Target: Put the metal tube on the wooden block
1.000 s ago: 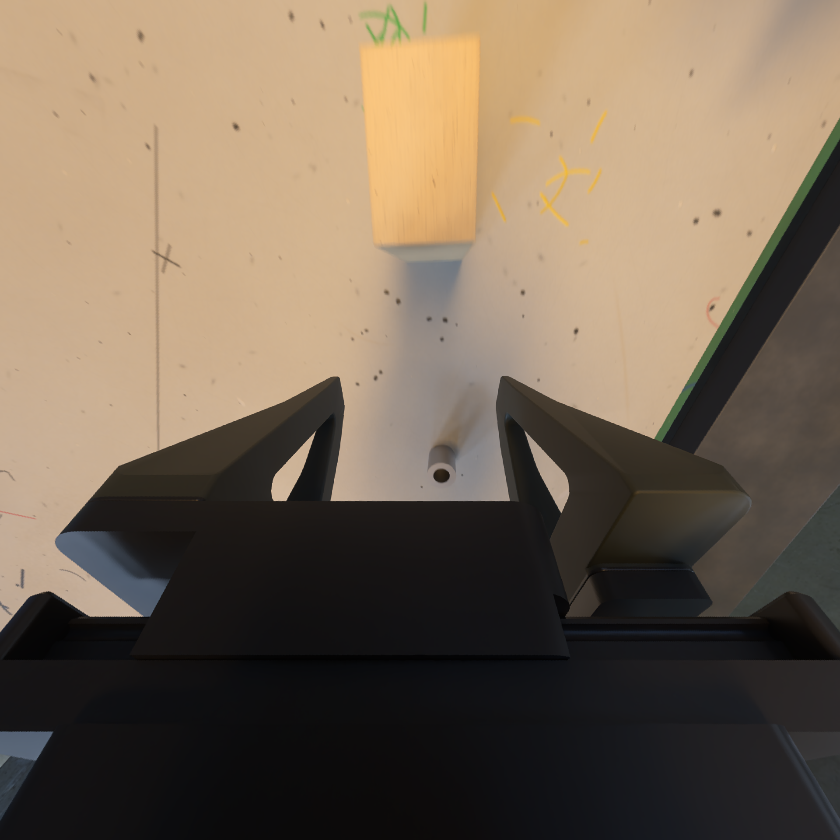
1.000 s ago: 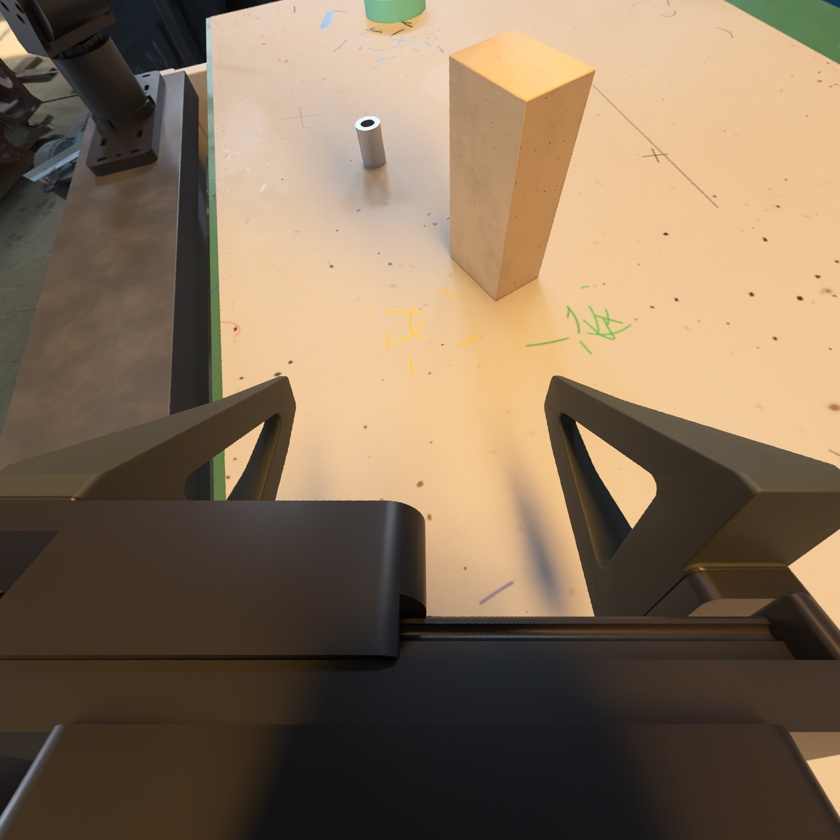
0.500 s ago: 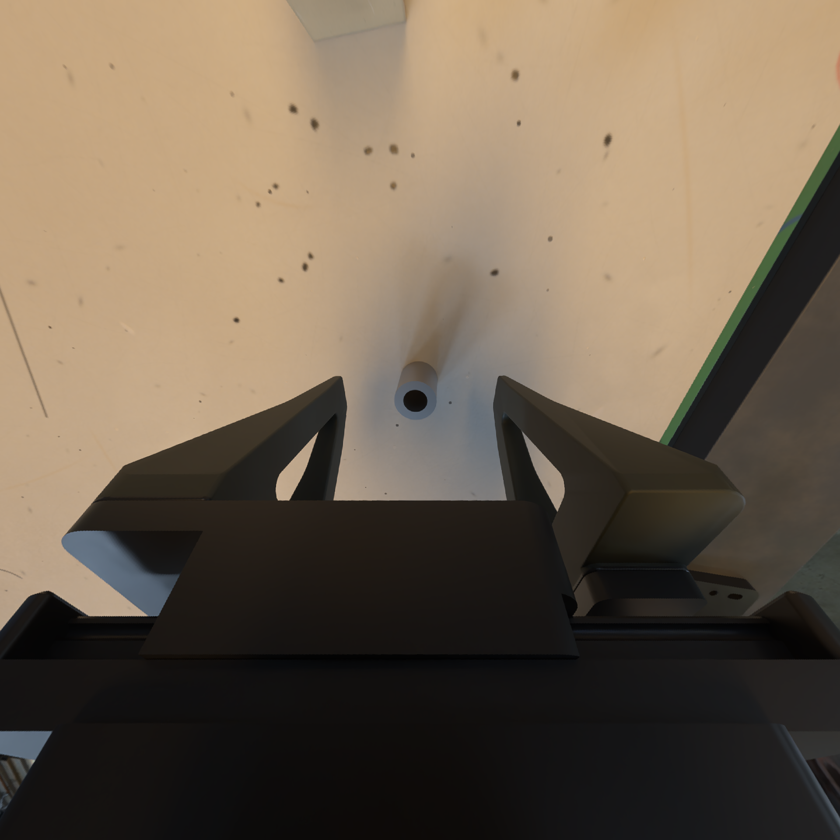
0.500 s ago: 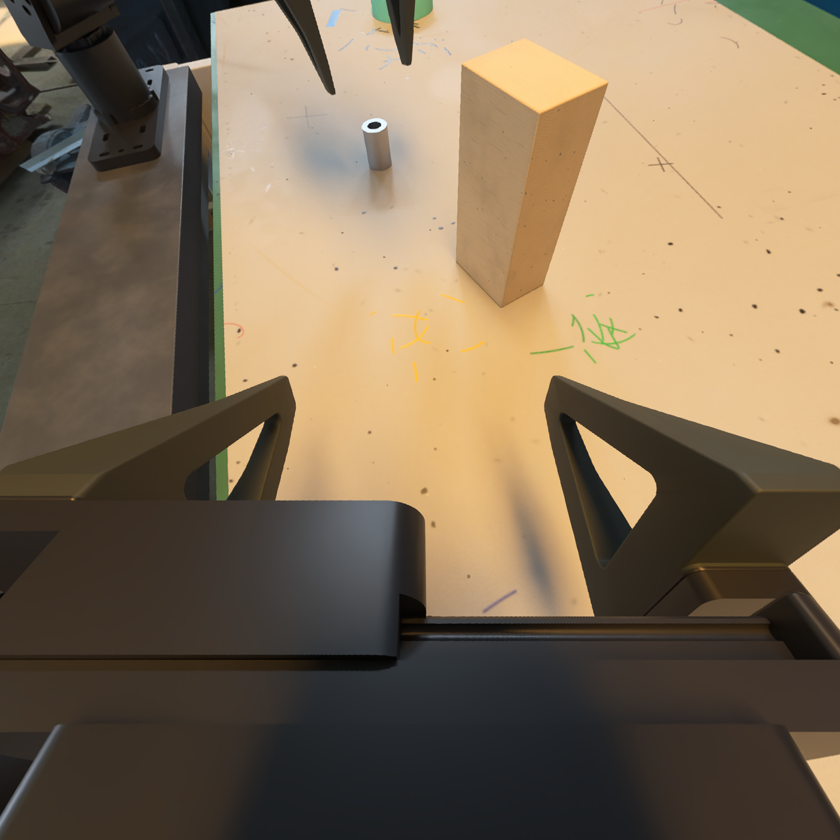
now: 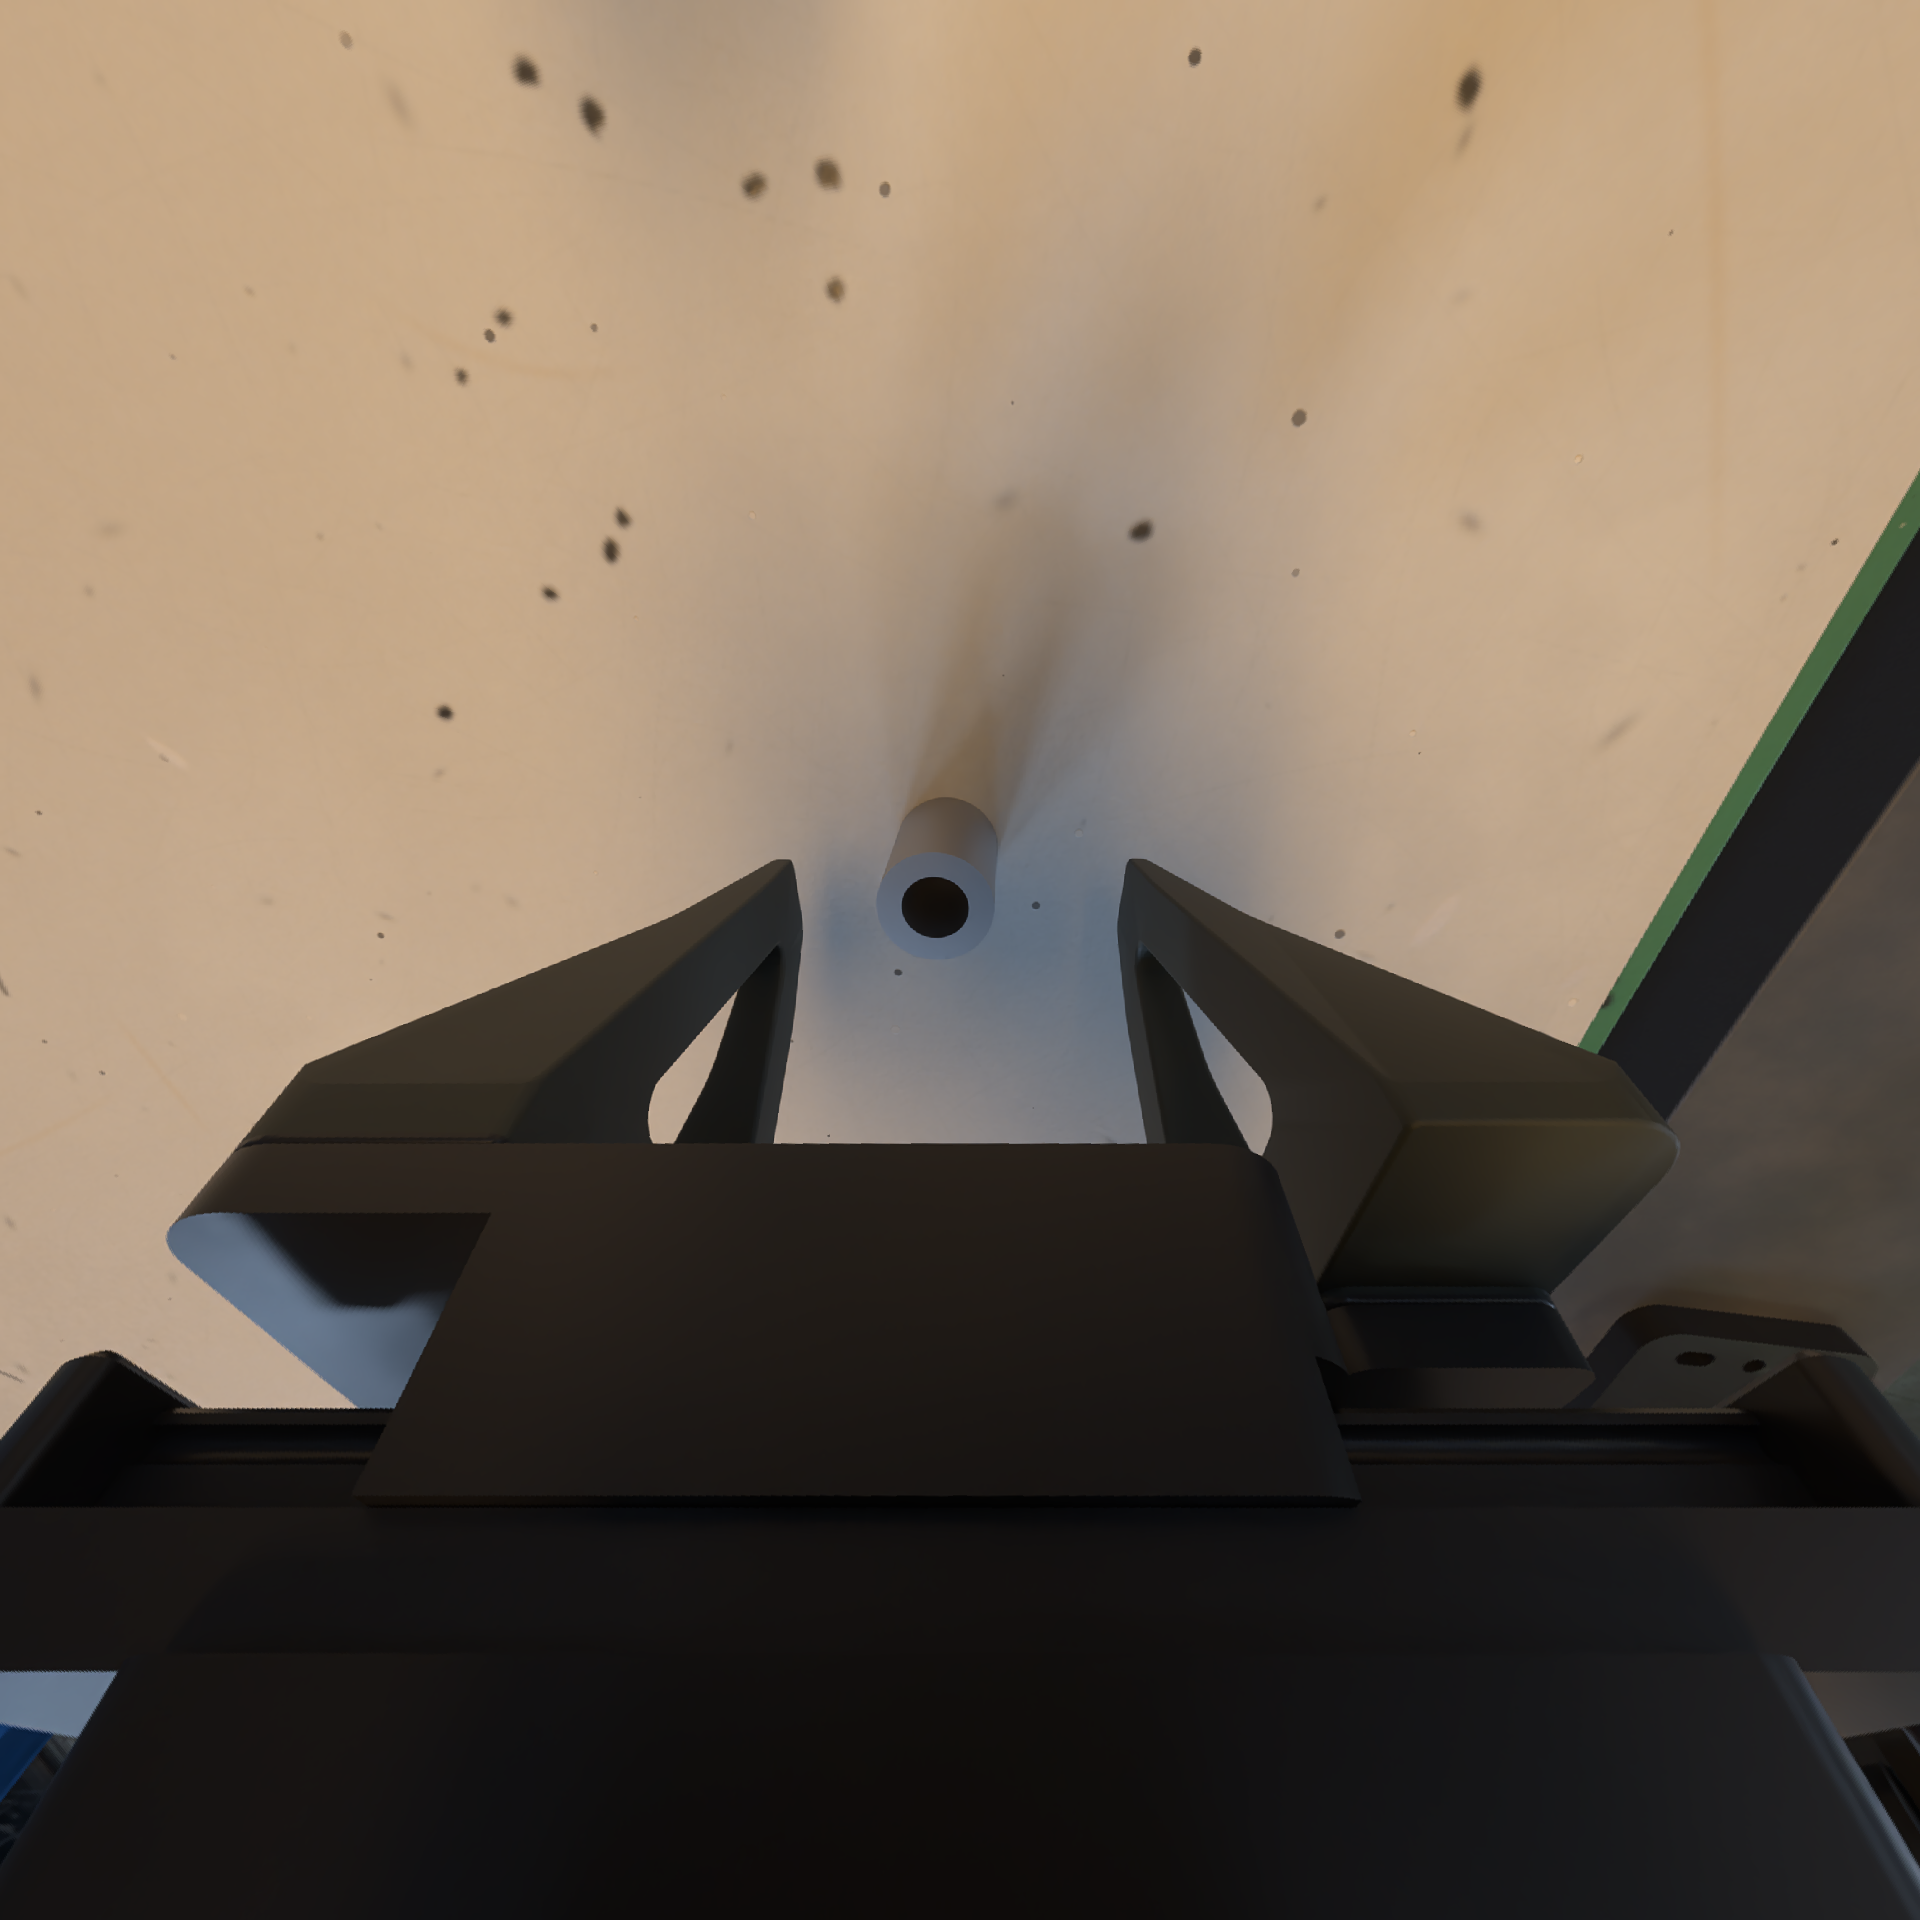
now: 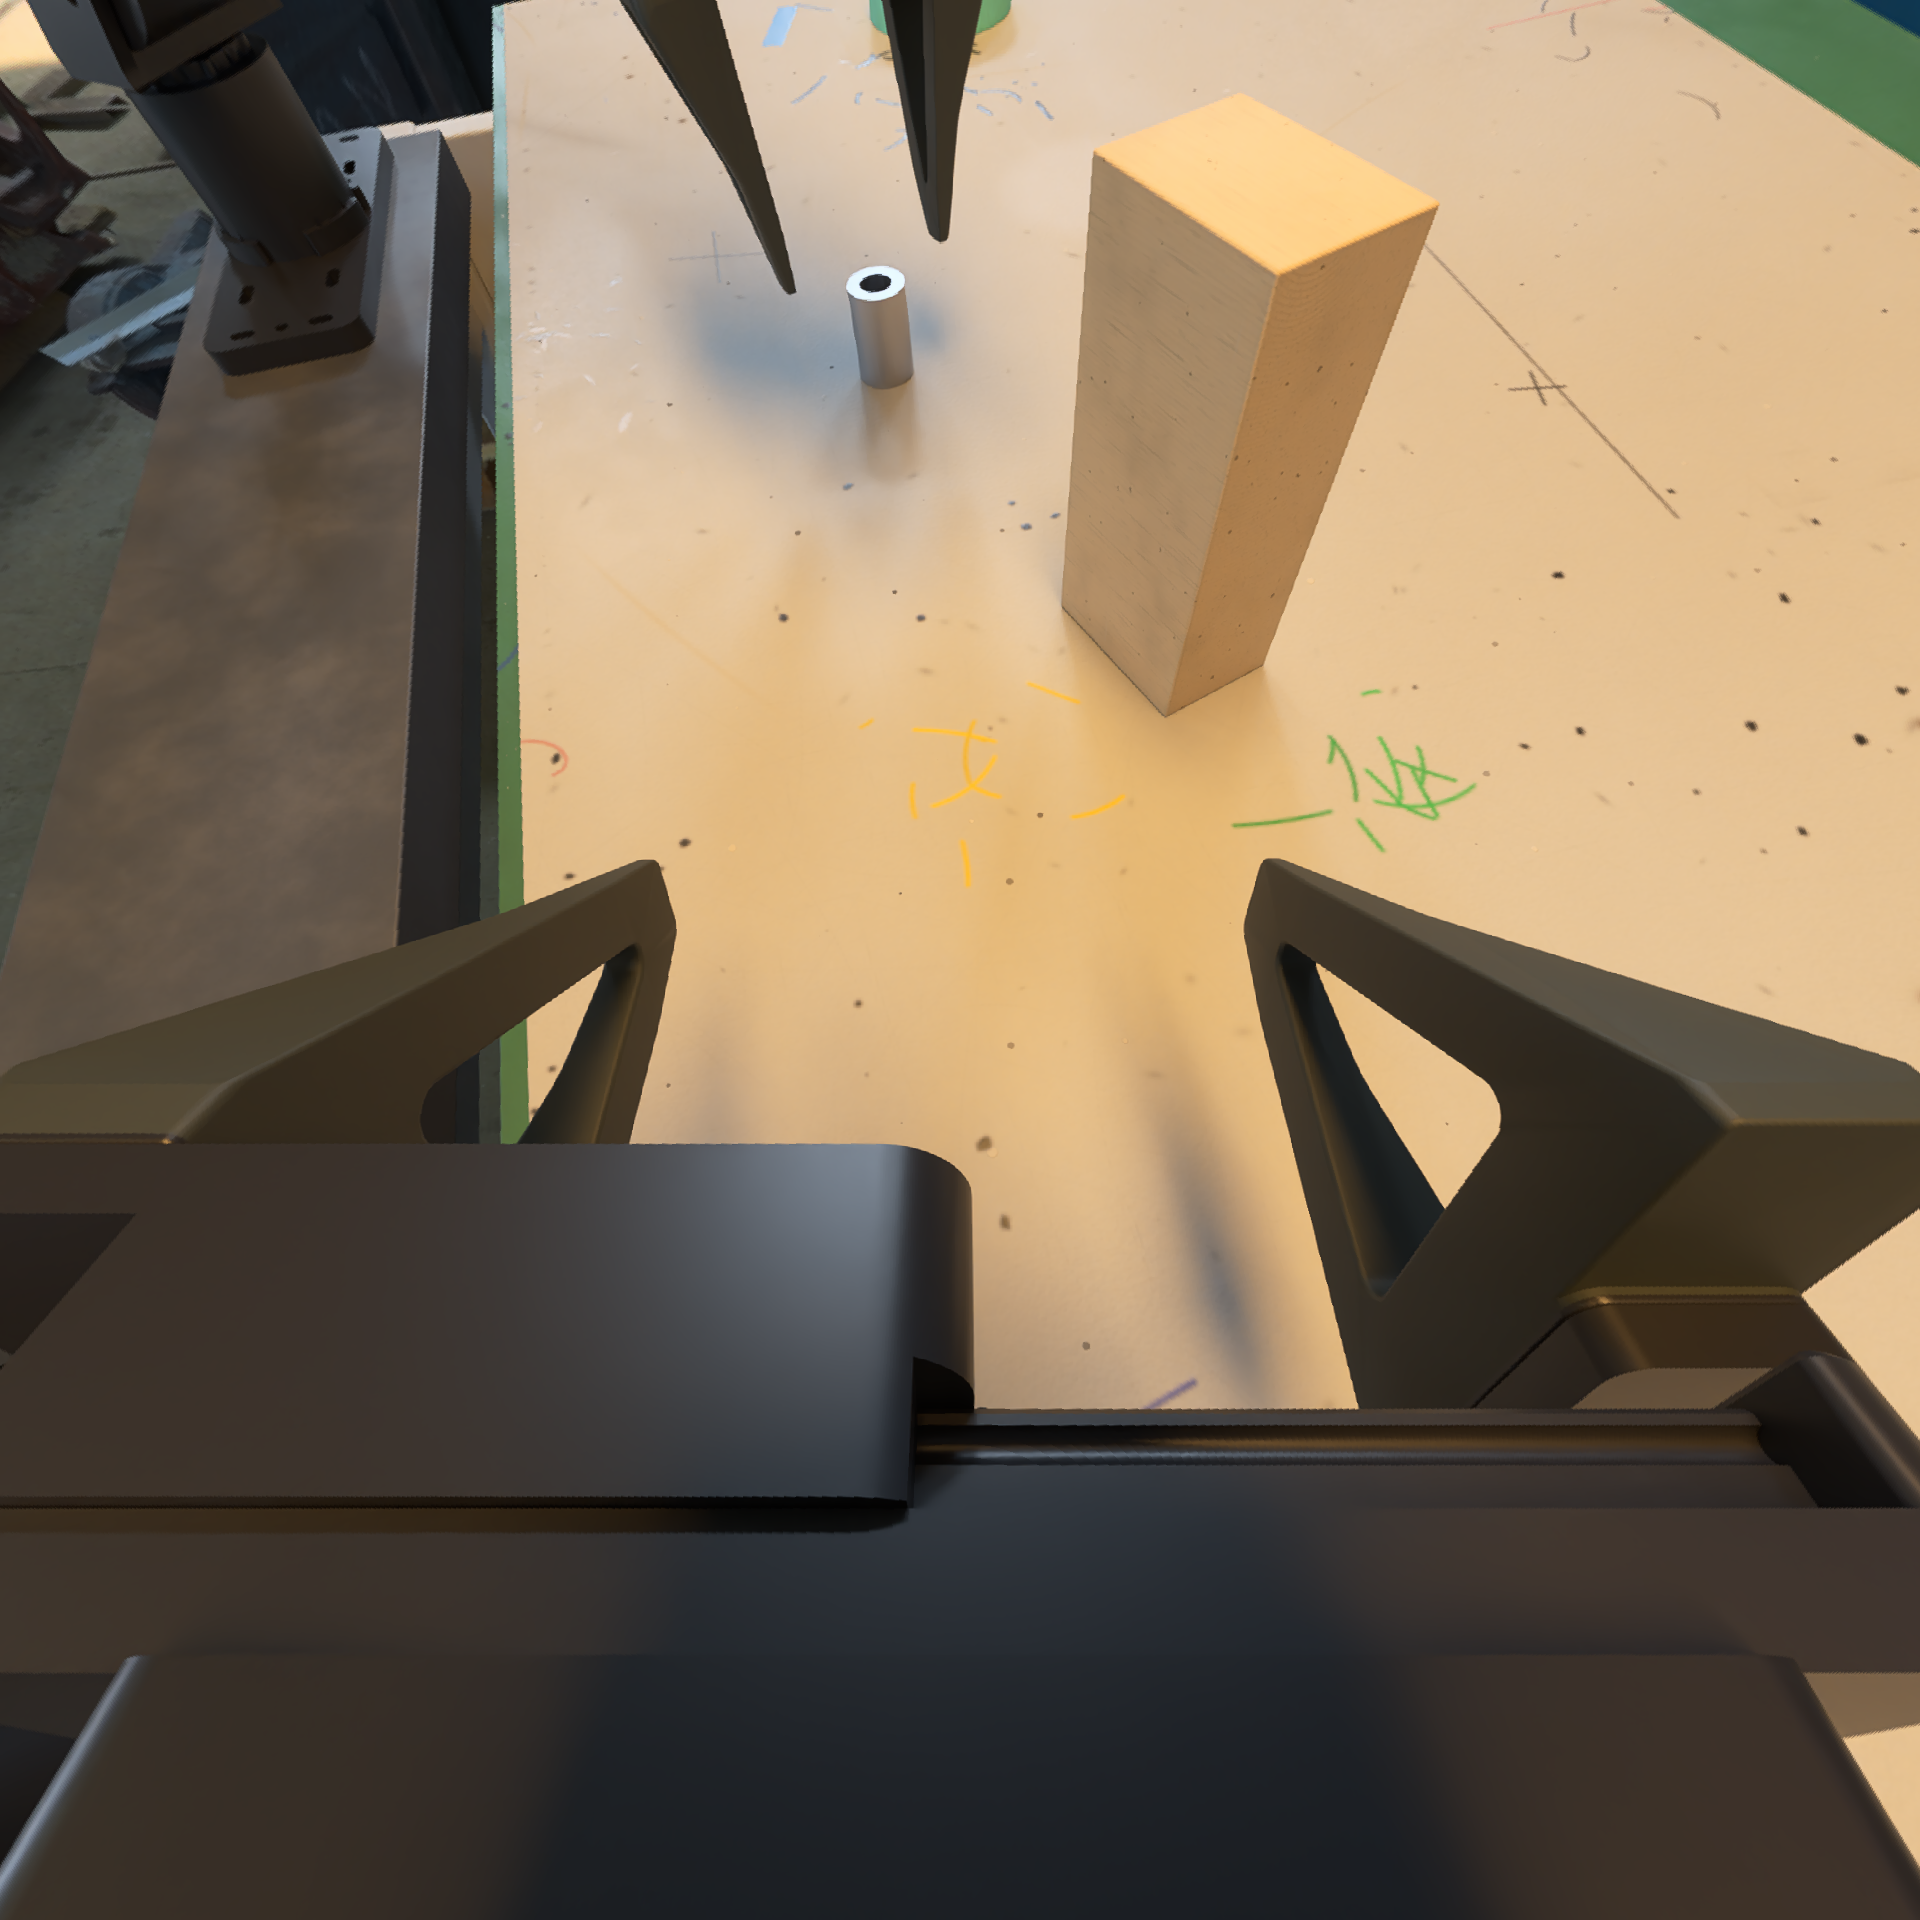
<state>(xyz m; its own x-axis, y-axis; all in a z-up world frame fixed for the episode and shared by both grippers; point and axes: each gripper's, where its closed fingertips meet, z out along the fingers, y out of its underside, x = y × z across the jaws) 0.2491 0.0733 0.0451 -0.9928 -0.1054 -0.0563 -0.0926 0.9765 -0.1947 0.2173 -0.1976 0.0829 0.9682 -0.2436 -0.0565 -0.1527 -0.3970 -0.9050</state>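
A short grey metal tube (image 5: 937, 889) stands upright on the table, seen from above in the left wrist view, and also in the right wrist view (image 6: 881, 328). My left gripper (image 5: 961, 883) is open, pointing down, its fingertips on either side of the tube and just above its top; it also shows in the right wrist view (image 6: 862, 260). The tall wooden block (image 6: 1226, 416) stands upright to the right of the tube in the right wrist view. My right gripper (image 6: 961, 883) is open and empty, far from both.
A dark rail (image 6: 442, 582) and green table edge (image 6: 509, 582) run along the left in the right wrist view. The other arm's base (image 6: 270, 270) stands beyond it. A green object (image 6: 940, 12) sits at the far edge. The table edge (image 5: 1766, 779) shows right of my left gripper.
My left gripper has come down over the tube, which now sits between its fingertips. The wooden block has left the left wrist view. The right gripper has barely moved.
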